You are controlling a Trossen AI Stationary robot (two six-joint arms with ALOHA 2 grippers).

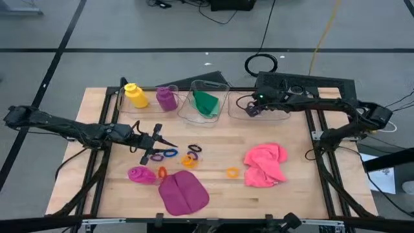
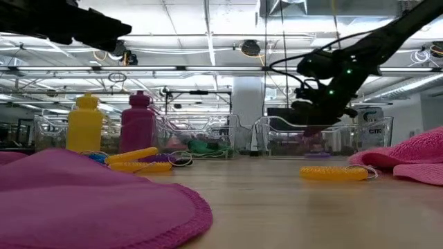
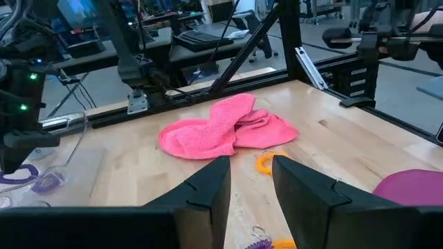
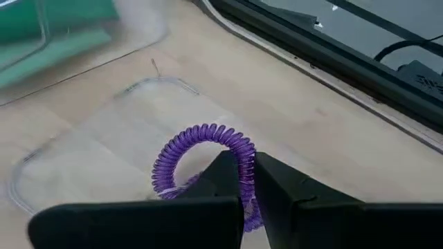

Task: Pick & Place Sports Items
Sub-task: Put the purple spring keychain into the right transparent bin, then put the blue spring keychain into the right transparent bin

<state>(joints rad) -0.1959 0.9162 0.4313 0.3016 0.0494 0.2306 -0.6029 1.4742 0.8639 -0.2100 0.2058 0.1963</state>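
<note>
Right wrist view alone shows right gripper [image 4: 248,181] pinching purple ring [image 4: 204,162]

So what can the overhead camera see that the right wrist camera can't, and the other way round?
Only the overhead view shows the yellow bottle, purple bottle, pink cloth, magenta cloth and the left gripper over the loose rings. Only the right wrist view shows, close up, the right gripper shut on a purple ring inside a clear bin. Both show the green cloth and the wooden table.
</note>
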